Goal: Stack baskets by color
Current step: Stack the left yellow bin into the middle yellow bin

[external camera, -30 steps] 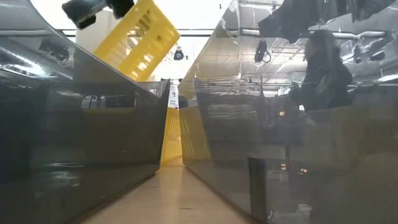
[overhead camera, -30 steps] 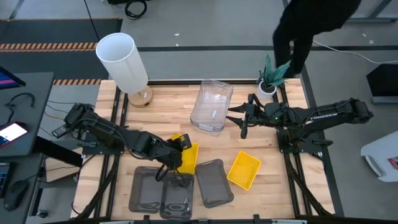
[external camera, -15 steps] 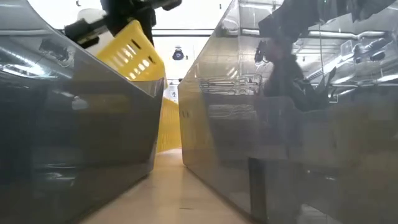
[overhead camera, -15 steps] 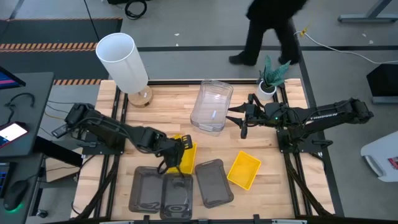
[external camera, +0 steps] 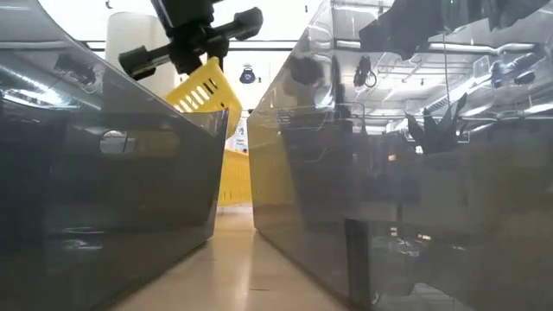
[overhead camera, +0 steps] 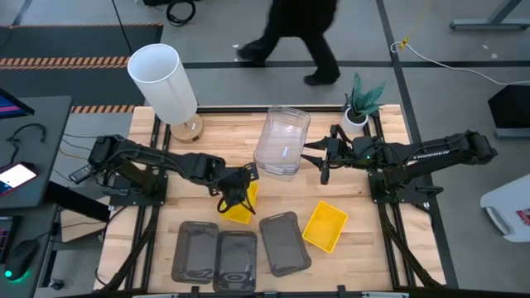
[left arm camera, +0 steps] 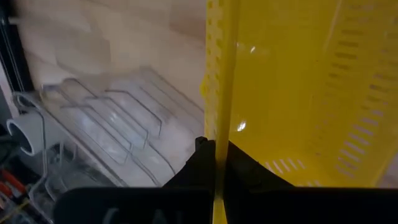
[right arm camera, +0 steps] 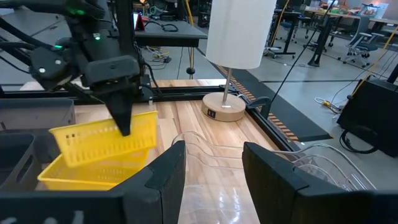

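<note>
- The left arm reaches across the wooden worktop (overhead camera: 199,128) toward its middle; the left pincer (overhead camera: 235,187) points downward, clamped on the wall of a yellow basket (overhead camera: 240,201), which hangs tilted.
- In the right wrist view this held basket sits just over a second yellow basket (right arm camera: 93,174) lying on the worktop; whether the two touch cannot be told.
- The right arm lies along the right side, its right pincer (overhead camera: 325,156) with fingers partly open and holding nothing, just beside the stack of clear baskets (overhead camera: 281,141) at the far middle of the worktop.
- A third yellow basket (overhead camera: 325,225) lies alone near the right arm's base, apart from the other two.
- Three dark grey baskets (overhead camera: 236,258) lie side by side along the near edge; in the low view their walls block most of the scene.
- A white cylinder lamp (overhead camera: 161,81) stands at the far left corner, and a potted plant (overhead camera: 361,101) at the far right.
- A person (overhead camera: 290,33) walks on the floor beyond the worktop.
</note>
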Action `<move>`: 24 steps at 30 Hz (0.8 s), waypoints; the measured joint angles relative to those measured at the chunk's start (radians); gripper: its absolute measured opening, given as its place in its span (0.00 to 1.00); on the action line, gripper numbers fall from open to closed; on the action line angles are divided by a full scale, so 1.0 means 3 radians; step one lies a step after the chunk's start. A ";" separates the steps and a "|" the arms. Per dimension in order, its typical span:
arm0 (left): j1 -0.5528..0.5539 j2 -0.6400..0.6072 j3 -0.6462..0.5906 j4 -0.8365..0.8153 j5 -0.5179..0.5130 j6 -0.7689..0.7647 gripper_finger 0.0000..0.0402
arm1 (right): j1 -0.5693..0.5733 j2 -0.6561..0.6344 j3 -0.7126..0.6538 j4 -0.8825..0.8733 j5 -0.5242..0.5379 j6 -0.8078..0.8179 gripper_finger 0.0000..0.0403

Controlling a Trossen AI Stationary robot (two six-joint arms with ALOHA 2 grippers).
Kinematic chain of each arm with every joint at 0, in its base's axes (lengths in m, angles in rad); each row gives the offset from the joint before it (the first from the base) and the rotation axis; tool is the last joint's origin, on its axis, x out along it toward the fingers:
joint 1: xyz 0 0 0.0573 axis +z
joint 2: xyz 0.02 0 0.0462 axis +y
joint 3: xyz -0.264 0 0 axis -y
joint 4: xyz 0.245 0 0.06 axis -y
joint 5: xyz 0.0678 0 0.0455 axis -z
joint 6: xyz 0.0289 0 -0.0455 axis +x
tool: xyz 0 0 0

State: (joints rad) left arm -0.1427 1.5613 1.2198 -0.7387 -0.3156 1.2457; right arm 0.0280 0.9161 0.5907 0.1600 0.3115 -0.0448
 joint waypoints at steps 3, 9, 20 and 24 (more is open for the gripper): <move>0.0088 0.0015 -0.0003 -0.0109 -0.0124 0.0001 0.03 | 0.0001 0.0000 0.0000 0.0000 0.0000 0.0000 0.41; 0.0169 -0.0019 -0.0003 -0.0262 -0.0231 0.0132 0.03 | 0.0000 -0.0001 0.0000 -0.0014 0.0000 -0.0001 0.41; -0.0110 -0.0050 -0.0003 -0.0465 -0.0191 0.0363 0.03 | 0.0000 -0.0001 0.0000 -0.0005 0.0000 -0.0006 0.41; -0.0115 -0.0014 -0.0001 -0.0519 0.0025 0.0364 0.03 | 0.0000 -0.0001 0.0000 0.0012 -0.0001 0.0012 0.41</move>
State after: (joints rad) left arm -0.1772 1.5570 1.2193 -0.8944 -0.3080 1.3548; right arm 0.0280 0.9157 0.5907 0.1636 0.3112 -0.0413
